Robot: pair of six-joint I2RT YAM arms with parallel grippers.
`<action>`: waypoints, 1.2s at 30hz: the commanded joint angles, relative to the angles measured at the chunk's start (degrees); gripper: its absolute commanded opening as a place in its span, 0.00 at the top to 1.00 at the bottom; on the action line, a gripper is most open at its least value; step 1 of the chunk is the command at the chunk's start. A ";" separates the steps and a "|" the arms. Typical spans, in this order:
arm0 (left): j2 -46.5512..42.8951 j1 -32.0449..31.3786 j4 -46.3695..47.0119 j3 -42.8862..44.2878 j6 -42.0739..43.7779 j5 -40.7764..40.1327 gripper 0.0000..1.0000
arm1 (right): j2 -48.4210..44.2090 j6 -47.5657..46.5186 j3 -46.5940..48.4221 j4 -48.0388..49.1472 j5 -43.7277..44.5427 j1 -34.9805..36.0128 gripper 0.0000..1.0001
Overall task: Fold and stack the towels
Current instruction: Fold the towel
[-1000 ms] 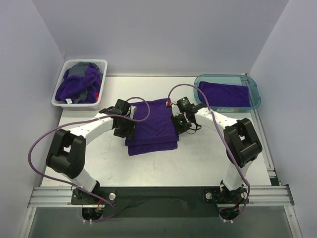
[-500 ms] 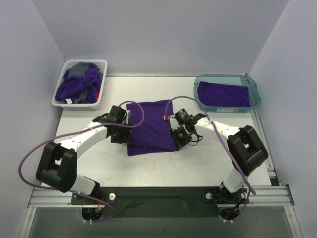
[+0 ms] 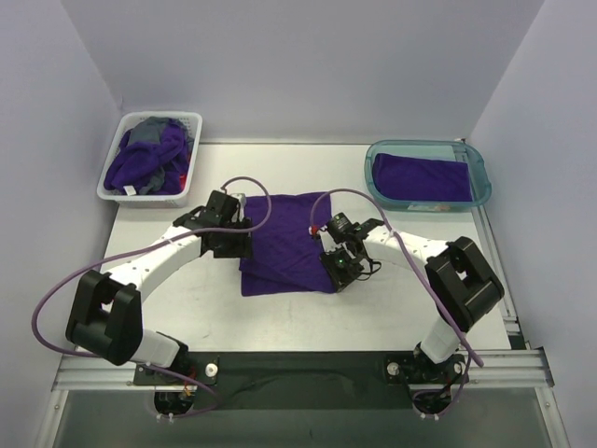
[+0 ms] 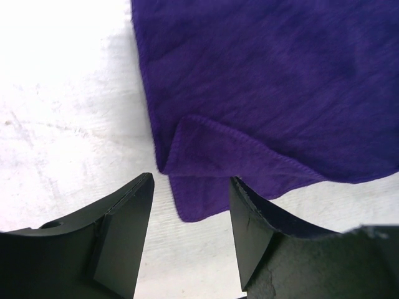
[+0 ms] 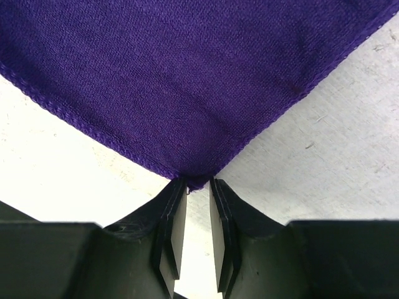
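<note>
**Ana:** What takes up the most room?

**Ben:** The white table [image 3: 177,308]. In the middle of it lies a purple towel [image 3: 284,238], flat and folded over itself. At its near left corner the edge of a second layer shows.

**Ana:** And the other towels?

**Ben:** A heap of towels [image 3: 140,168] fills the white basket [image 3: 163,115] at the far left corner. They are mostly purple, with a bit of grey on top and a spot of red-orange at the near right side. Across the table at the far right is a teal tray [image 3: 424,143], and one folded towel [image 3: 420,175], also purple, lies flat inside it.

**Ana:** Where are the arms?

**Ben:** One is on each side of the middle towel, both reaching in from the near edge.

**Ana:** And the left claw [image 4: 191,182]?

**Ben:** It is spread wide with nothing between its fingers. It sits over the near left corner of the towel, just short of the cloth.

**Ana:** The right claw [image 5: 196,187]?

**Ben:** It is at the near right corner and its jaws are narrow, with only a slim gap between them. The very tip of the towel corner reaches the mouth of that gap. I cannot tell whether the cloth is pinched or only touching the fingertips [image 5: 176,205].
</note>
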 commanded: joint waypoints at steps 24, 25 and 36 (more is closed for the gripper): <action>11.79 -4.36 3.79 2.94 -2.00 1.05 0.39 | -0.30 1.75 0.30 -2.75 2.70 0.93 0.75; 11.44 -4.54 3.70 2.50 -1.48 2.01 0.39 | -0.38 1.75 0.21 -2.75 2.70 1.02 0.75; 1.78 -5.86 3.35 -4.96 -2.96 6.50 0.39 | -1.26 2.37 -0.23 -2.84 3.75 0.93 0.74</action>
